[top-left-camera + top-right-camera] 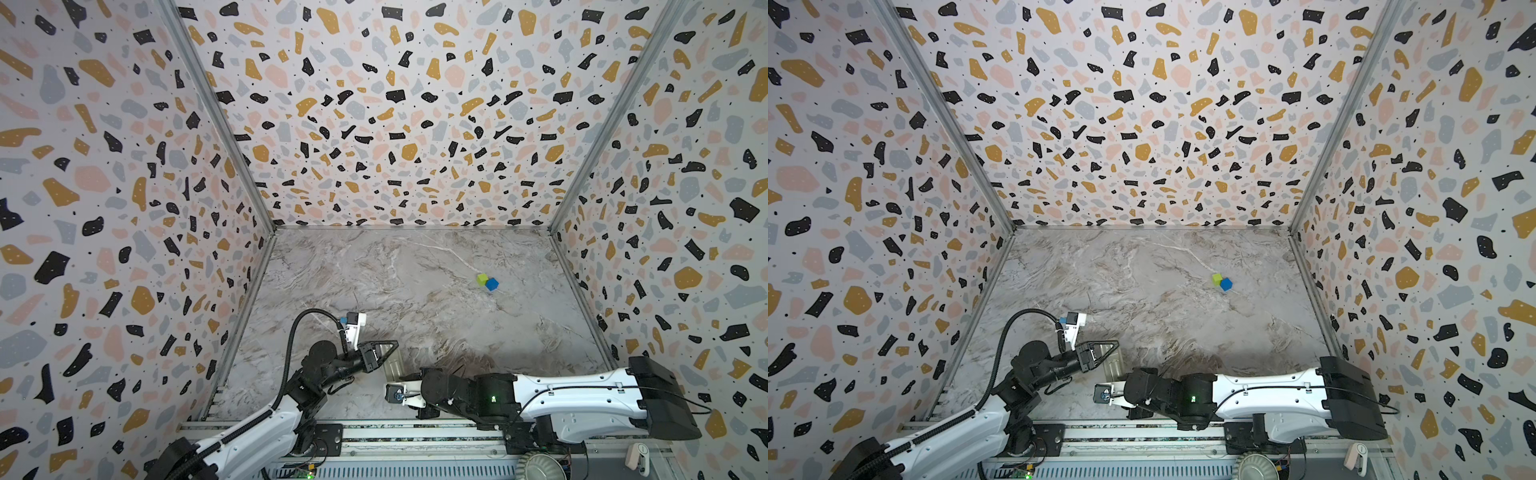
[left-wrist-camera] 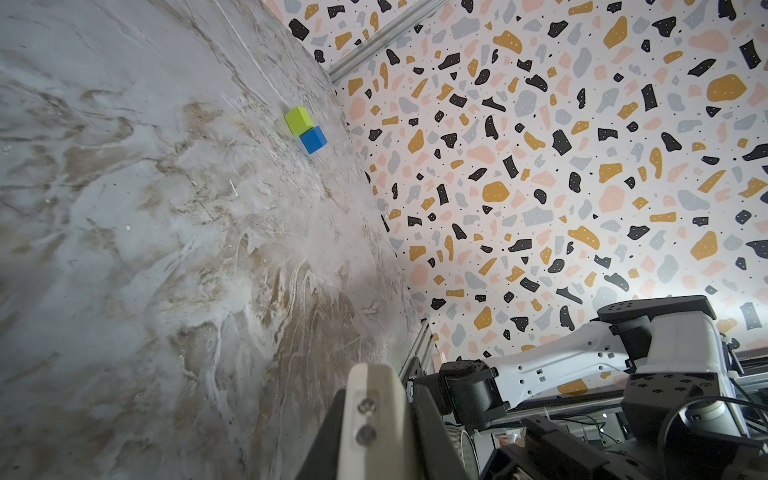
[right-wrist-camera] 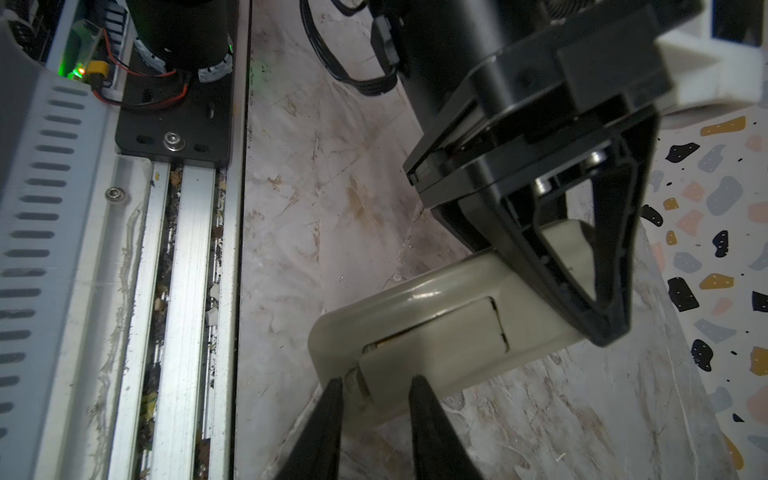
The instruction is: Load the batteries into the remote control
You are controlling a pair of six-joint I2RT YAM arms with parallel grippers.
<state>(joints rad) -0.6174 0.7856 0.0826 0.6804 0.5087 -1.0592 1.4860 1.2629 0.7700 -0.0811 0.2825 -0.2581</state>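
**Item: remote control, back uppermost, shared between both arms**

Location: I log the remote control at the near edge of the tabletop, between the two arms and close to the front rail.

Hold: the left end effector is clamped on the remote's far part.

Key relation: the long axis runs from the left end effector straight toward the right end effector, which meets the handset end on. Its tips stand narrowly apart, straddling the latch end of the battery cover. I cannot tell whether they are pinching it. The right arm is the nearer one to that cover.

Batteries: I see none loose in any view. A thin brassy sliver shows in the cover's seam, possibly a cell already seated, but it is too slim to call.

Not visible:
- The button face is turned down.
- In both top views the right wrist housing covers the contact point.
- The left wrist view gives only a blurred pale edge of the handset.

Other stock: green cube touching blue cube, well apart from the work, toward the far right.
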